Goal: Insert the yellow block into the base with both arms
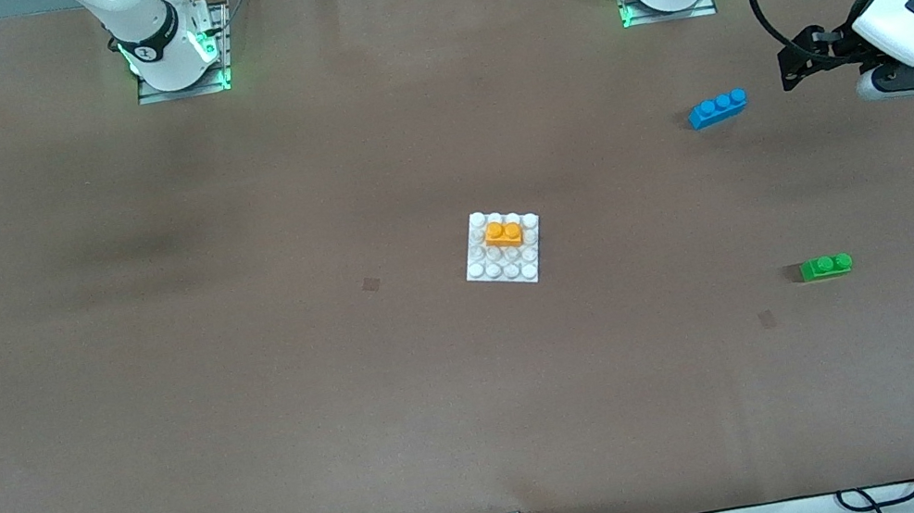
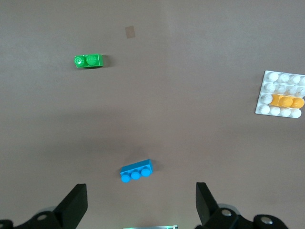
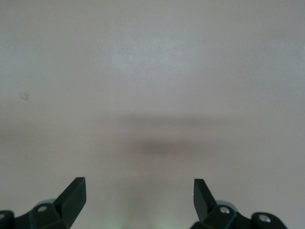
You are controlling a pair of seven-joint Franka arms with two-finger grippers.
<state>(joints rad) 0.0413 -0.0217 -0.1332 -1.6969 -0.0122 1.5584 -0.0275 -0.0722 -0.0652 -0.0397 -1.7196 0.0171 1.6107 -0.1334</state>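
Yellow block seated on base; both jaws well apart, open.

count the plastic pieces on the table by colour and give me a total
orange-yellow: 1, the yellow block, seated on the base
white: 1, the base
blue: 1, the blue three-stud brick
green: 1, the green two-stud brick
total: 4
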